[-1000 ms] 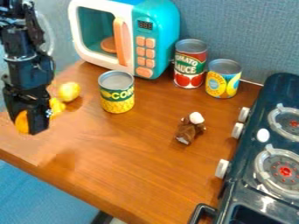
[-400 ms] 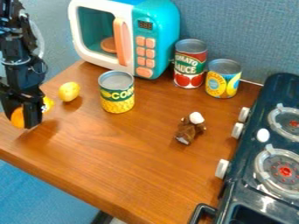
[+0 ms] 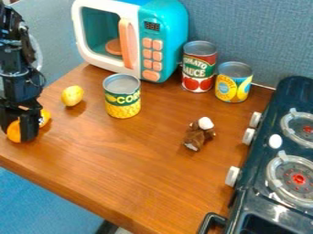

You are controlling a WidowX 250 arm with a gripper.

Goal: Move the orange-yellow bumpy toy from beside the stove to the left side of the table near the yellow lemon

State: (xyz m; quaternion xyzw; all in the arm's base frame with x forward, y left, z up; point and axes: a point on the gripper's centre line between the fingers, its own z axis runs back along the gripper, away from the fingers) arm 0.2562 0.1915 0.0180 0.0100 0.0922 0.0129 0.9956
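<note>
Now the black two-finger tool (image 3: pixel 16 132) has come down toward the left edge of the brown wooden counter (image 3: pixel 122 164), apparently still pinching the round orange toy fruit (image 3: pixel 13 133); its carry looks nearly finished, its release still undone.

Black, blocky, segmented arm (image 3: pixel 14 57); thin dark cable (image 3: pixel 42 80) looping sideways; matte black tool (image 3: pixel 14 130).

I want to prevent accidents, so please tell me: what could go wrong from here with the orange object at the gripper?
The orange object is near the table's front edge, so it might roll off if bumped. The gripper could also knock the yellow object close beside it. The rounded lemon may roll if pushed.
</note>
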